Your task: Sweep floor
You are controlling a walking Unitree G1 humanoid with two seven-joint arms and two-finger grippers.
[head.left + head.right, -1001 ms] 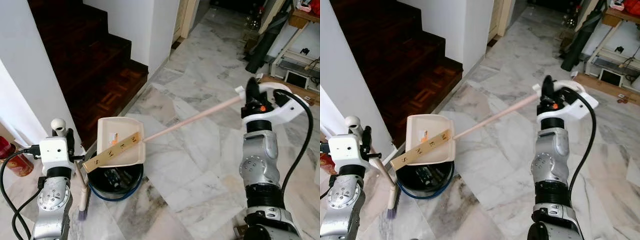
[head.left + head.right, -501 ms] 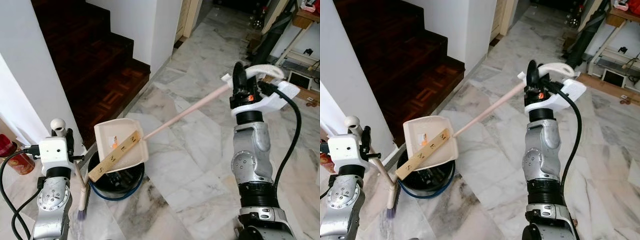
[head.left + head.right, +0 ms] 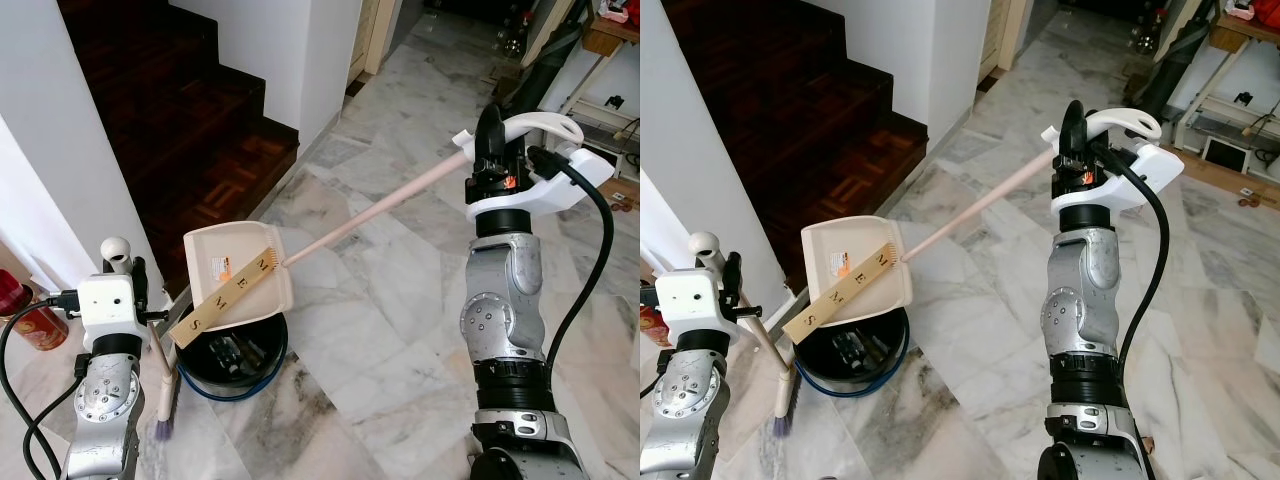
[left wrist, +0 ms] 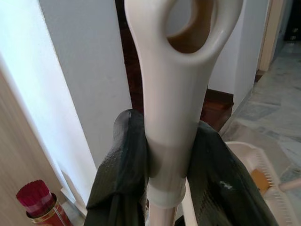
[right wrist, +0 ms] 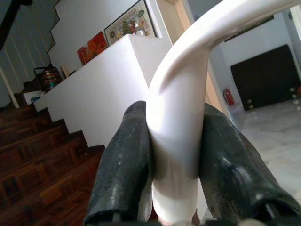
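The right pincer (image 3: 1072, 125) is clenched on the dustpan handle (image 3: 970, 208). The dustpan (image 3: 855, 270) is held tilted above the black bin (image 3: 855, 355). The broom handle (image 4: 171, 94) is gripped by the left pincer (image 4: 169, 160).

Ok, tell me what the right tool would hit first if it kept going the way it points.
Probably the white stair wall. The right tool, shut on the dustpan handle, faces that wall and the dark wooden stairs beside it; depth is unclear.

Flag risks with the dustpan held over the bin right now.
1. The dustpan hangs partly off the black bin; its orange scrap could drop onto the floor.
2. The right gripper holds only the long handle's far end, so the pan may swing.
3. The left gripper's broom stands beside the bin and could knock it.
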